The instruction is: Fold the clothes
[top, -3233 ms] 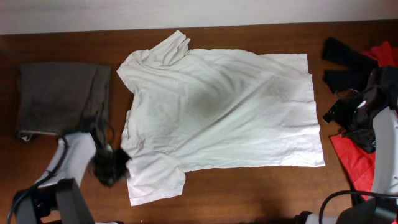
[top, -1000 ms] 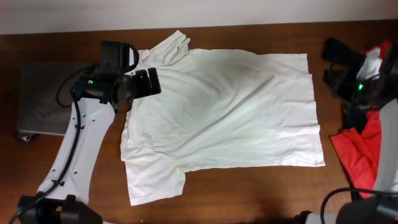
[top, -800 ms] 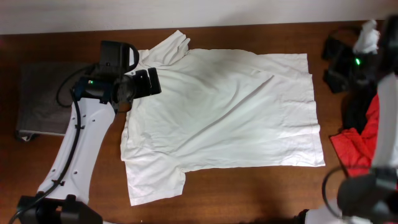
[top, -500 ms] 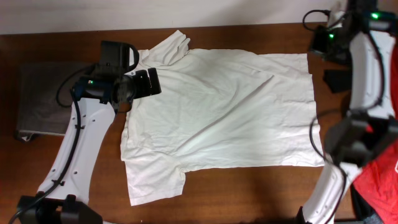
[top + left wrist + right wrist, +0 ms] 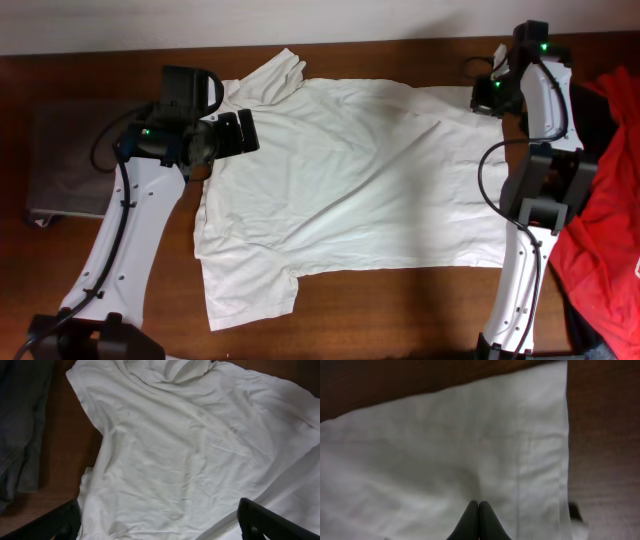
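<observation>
The white T-shirt (image 5: 360, 180) lies flat on the middle of the table (image 5: 400, 315), the left gripper (image 5: 240, 133) over its far left shoulder with fingers spread wide, the right gripper (image 5: 478, 506) over its far right corner with fingers pressed together.

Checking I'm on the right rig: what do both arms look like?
Both arms have white tubular links with black joints. The left arm carries a thin black cable along its link and a green light near its black gripper. The right arm shows two green lights and a looping black cable; its fingers are dark and tapered.
</observation>
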Tool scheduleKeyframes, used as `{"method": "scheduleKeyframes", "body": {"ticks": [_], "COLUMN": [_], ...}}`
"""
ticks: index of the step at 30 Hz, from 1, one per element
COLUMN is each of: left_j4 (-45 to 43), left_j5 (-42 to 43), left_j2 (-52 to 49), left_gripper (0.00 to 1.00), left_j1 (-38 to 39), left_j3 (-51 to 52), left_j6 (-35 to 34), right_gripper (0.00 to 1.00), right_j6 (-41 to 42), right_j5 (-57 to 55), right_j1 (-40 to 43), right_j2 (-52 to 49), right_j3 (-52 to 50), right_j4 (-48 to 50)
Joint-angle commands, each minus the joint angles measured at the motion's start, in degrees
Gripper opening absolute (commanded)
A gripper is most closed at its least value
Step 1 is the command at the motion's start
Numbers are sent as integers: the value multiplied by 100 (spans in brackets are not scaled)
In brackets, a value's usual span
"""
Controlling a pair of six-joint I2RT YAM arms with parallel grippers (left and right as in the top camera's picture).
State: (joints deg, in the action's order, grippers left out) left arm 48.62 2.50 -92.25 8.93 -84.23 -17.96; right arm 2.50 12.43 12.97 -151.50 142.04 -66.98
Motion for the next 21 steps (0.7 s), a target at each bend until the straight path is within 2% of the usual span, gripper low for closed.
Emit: {"method": "scheduleKeyframes", "body": {"ticks": [1, 14, 21], "left_j4": [-7, -7, -7], "left_j5": [-42, -42, -42], "left_j2": [59, 59, 59], "left_gripper": [99, 99, 99], "left_j1": [-20, -20, -20], "left_j3": [-46, -46, -46], "left_j6": [26, 26, 26], "right_gripper": [4, 4, 4], "right_j6": [-63, -57, -13], "right_j5": [-79, -192, -299], "right_j1": [-26, -63, -68], "right_j2": [-157, -758, -1290], "right_j3": [175, 175, 175], "right_j4": [166, 422, 1139]}}
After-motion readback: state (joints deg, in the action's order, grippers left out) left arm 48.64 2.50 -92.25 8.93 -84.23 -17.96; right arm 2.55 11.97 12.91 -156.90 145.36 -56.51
